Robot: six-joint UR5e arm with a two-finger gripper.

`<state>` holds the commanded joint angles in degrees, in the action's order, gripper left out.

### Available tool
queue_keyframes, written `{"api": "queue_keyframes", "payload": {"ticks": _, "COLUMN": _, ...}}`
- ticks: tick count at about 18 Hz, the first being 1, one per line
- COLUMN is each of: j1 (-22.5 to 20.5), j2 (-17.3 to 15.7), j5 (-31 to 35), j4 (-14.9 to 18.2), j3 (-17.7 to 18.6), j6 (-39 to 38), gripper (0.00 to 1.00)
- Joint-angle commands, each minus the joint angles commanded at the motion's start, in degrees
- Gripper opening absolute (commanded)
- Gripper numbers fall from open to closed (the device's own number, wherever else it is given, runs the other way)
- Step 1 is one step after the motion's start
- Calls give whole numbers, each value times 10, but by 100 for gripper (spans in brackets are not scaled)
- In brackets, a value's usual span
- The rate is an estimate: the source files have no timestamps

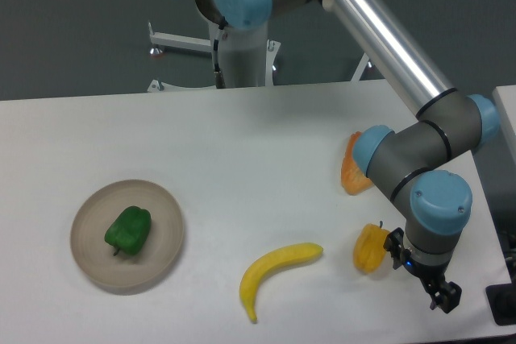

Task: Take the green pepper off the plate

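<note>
The green pepper [128, 230] lies on the round beige plate [165, 219] at the front left of the table, a little left of the plate's centre. My gripper [444, 296] hangs low at the front right corner of the table, far to the right of the plate, just right of a yellow-orange pepper [369, 248]. It holds nothing. Both its dark fingers show below the wrist, so I can tell that the jaws stand wide open.
A yellow banana [276, 269] lies at the front centre, between the plate and the gripper. An orange piece of food [352, 168] sits behind the arm's elbow at the right. The table's right edge is next to the gripper.
</note>
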<state>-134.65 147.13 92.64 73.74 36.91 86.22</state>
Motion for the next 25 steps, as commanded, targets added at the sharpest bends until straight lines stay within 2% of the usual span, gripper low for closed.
{"api": "queue_keyframes", "payload": {"ticks": 6, "j1": 5, "j2": -12, "j5": -18, "j4": 4, "j3": 8, "j6": -13, "gripper": 100}}
{"api": "queue_keyframes", "payload": {"ticks": 7, "j1": 6, "j2": -20, "j5": -22, "j4": 4, "j3": 20, "j6": -21, "gripper": 100}}
{"api": "queue_keyframes", "payload": {"ticks": 12, "j1": 18, "j2": -86, "j5": -50, "j4": 4, "j3": 100, "j6": -92, "gripper": 100}}
{"api": "queue_keyframes", "payload": {"ticks": 17, "j1": 35, "j2": -178, "j5": -138, "j4": 3, "j3": 203, "j6": -283, "gripper": 100}}
{"api": "queue_keyframes", "payload": {"ticks": 21, "j1": 71, "j2": -239, "j5": -158, "j4": 2, "j3": 291, "j6": -385, "gripper": 100}}
{"api": "queue_keyframes", "payload": {"ticks": 23, "j1": 86, "j2": -260, "j5": -163, "j4": 0, "j3": 313, "j6": -438, "gripper": 100}}
{"api": "queue_keyframes", "payload": {"ticks": 25, "j1": 107, "j2": -267, "j5": -177, "j4": 0, "j3": 316, "j6": -491, "gripper": 100}}
